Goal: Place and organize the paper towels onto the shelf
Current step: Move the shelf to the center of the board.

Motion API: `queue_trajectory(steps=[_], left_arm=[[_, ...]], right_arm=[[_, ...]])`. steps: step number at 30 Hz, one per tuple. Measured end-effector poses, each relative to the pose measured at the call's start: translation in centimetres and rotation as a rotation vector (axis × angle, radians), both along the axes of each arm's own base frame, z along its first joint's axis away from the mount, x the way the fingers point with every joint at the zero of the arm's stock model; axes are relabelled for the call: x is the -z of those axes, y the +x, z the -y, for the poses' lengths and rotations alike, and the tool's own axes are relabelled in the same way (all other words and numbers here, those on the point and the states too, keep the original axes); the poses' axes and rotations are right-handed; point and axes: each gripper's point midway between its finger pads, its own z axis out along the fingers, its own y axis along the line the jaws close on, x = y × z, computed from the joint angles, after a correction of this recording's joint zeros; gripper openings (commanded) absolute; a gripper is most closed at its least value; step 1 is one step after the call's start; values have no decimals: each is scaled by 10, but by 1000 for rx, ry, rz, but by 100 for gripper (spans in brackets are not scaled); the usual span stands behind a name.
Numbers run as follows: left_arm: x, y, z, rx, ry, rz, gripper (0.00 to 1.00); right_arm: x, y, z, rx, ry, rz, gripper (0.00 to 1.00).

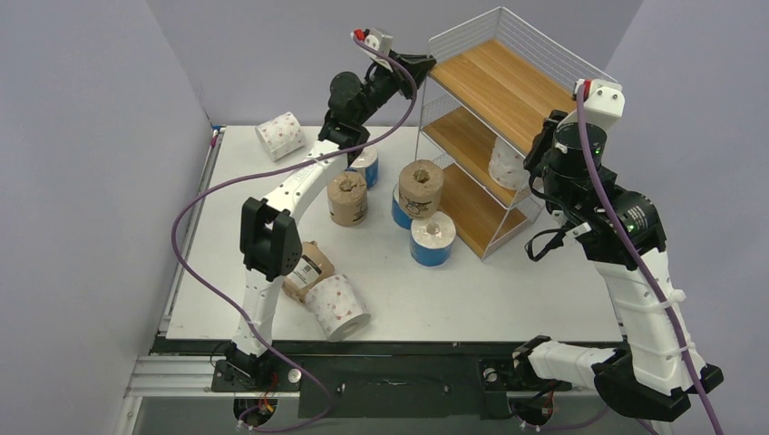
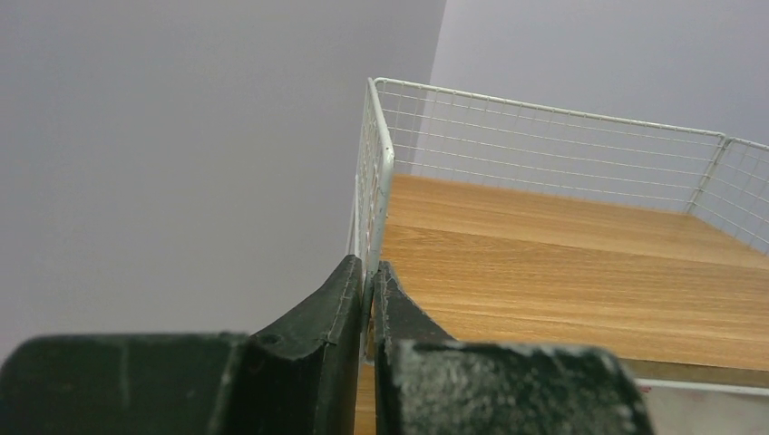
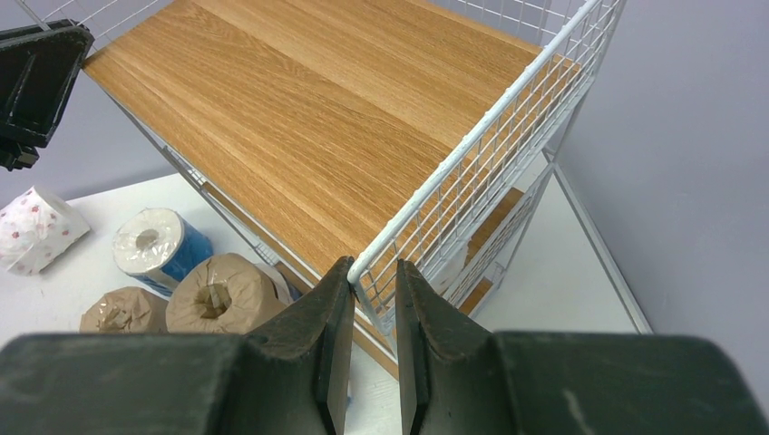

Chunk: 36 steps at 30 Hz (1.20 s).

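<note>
The shelf (image 1: 508,86) stands at the back right, and its top board is bare. My left gripper (image 1: 426,65) is shut on the wire rim at the shelf's top left corner (image 2: 374,181). My right gripper (image 1: 537,149) straddles the top rim's near right corner (image 3: 363,265), jaws narrowly apart, the left finger touching the wire. One white paper towel roll (image 1: 506,165) stands on the middle tier. On the table are brown rolls (image 1: 347,198) (image 1: 421,188) (image 1: 306,269), blue rolls (image 1: 433,240) (image 1: 367,168) and pink-dotted rolls (image 1: 279,136) (image 1: 337,306).
The rolls cluster left of the shelf. One brown roll sits on top of a blue one (image 1: 399,213). Grey walls enclose the table (image 1: 544,290) on the left, back and right. The right wrist view shows a blue roll (image 3: 159,245) and brown rolls (image 3: 222,292) below the shelf.
</note>
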Motion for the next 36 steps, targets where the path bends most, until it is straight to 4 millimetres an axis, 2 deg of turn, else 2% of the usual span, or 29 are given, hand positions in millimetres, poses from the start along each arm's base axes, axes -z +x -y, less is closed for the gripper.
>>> queue_trajectory(steps=[6,17,27,36], left_arm=[[2,-5,-8,-32,14,15,0],[4,-24,-48,-192,2,53,0],[4,-34,-73,-300,-16,57,0],[4,-37,-93,-386,-33,46,0]], right_arm=[[2,3,1,18,-3,8,0],[1,22,2,71,27,76,0],[3,63,15,155,76,140,0],[3,101,14,169,103,181,0]])
